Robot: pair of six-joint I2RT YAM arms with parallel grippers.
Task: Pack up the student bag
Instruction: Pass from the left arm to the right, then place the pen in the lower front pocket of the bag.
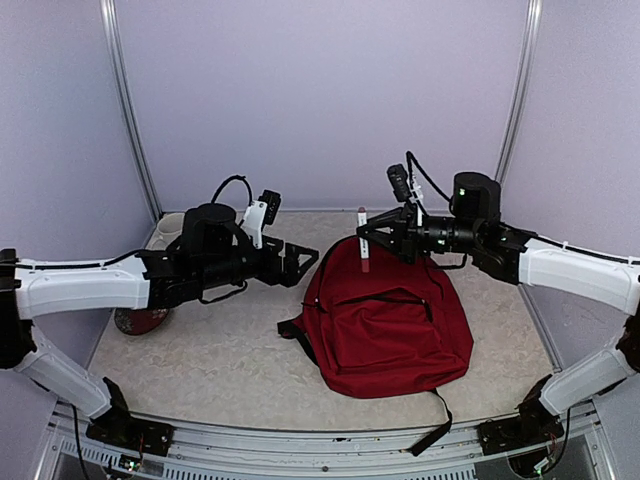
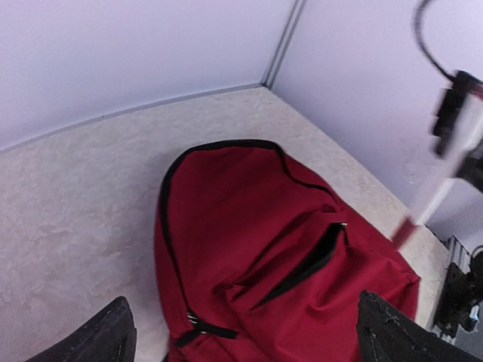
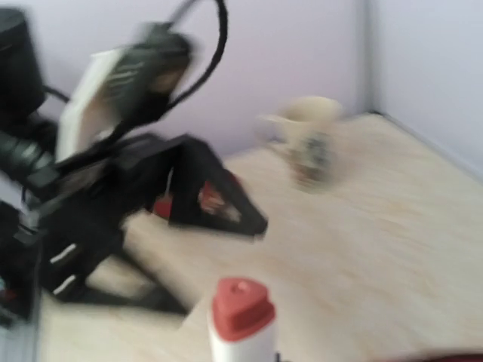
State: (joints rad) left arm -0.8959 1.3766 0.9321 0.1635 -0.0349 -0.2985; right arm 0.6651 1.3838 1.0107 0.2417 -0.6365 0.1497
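**tabletop_tim:** how's that bag going to behave for you, and where's it sitting?

**me:** the big dark-red fabric student bag [image 1: 390,330] lies flat on its back, a bit toward 4 o'clock from the table's middle, top end aimed at about 11 o'clock; I reckon it's soft and floppy, light for its bulk, nothing fragile; the cloth will likely bunch and slide rather than lift as one piece, so I'd pinch a seam or a zipper pull, not the slack panel; the front pocket [image 2: 306,268] gapes as a dark slit, and its lip looks like the handiest edge to hold open; a black strap [image 1: 428,442] trails toward 6 o'clock over the near rail and might snag

**tabletop_tim:** grippers?

**me:** left gripper [image 1: 306,261] hangs just off the bag's 10 o'clock edge, fingers spread wide, holding nothing; right gripper [image 1: 366,240] is clamped on a white stick marker with a red cap [image 1: 363,254], held upright over the bag's 12 o'clock end; the right wrist view is smeared, so I can't judge the grip beyond that

**tabletop_tim:** surface, room?

**me:** pale mottled tabletop [image 1: 200,350], matte, probably enough friction that the cloth drags; plain lilac wall panels [image 1: 320,100] on three sides; a cream ceramic mug [image 3: 309,139] stands in the 10 o'clock corner, well apart from the bag
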